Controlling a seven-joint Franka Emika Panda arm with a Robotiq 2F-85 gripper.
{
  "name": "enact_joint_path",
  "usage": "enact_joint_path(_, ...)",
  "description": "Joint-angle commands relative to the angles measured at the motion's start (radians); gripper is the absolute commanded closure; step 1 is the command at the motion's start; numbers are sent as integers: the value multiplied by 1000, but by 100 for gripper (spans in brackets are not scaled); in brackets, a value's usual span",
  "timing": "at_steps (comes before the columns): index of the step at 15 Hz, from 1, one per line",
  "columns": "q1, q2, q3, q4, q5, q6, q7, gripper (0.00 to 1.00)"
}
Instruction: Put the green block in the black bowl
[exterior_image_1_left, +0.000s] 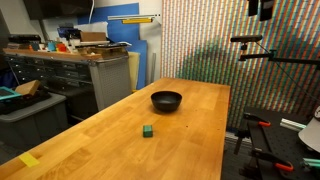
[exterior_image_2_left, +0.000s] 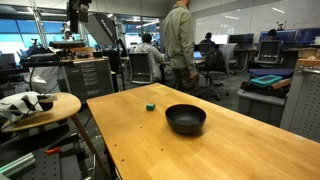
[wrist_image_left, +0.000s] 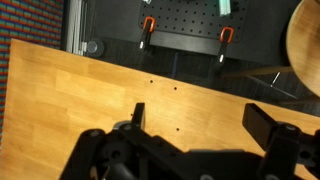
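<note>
The green block (exterior_image_1_left: 147, 130) is a tiny dark green cube on the wooden table, in front of the black bowl (exterior_image_1_left: 166, 100). Both exterior views show them; in an exterior view the block (exterior_image_2_left: 151, 105) lies beyond the glossy bowl (exterior_image_2_left: 185, 119). They are apart, with bare wood between them. My gripper (wrist_image_left: 200, 122) shows in all three views. Its two fingers are spread wide over bare table wood, with nothing between them. Neither block nor bowl is in the wrist view.
A yellow tape patch (exterior_image_1_left: 29, 160) lies at a table corner. A round wooden stool (exterior_image_2_left: 40, 108) with a white object stands beside the table. A person (exterior_image_2_left: 181, 40) stands behind it. Cabinets (exterior_image_1_left: 70, 75) stand alongside. Red clamps (wrist_image_left: 148, 25) hang past the table edge.
</note>
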Motion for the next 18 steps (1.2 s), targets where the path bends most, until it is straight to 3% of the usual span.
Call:
enact_joint_path(1,9,51,-21,18,-81,117,-3,0)
enact_joint_path(11,15,349,-104,99,-76,369,-199,0)
enact_joint_path(18,14,576,-93,184,-147,503,-168,0)
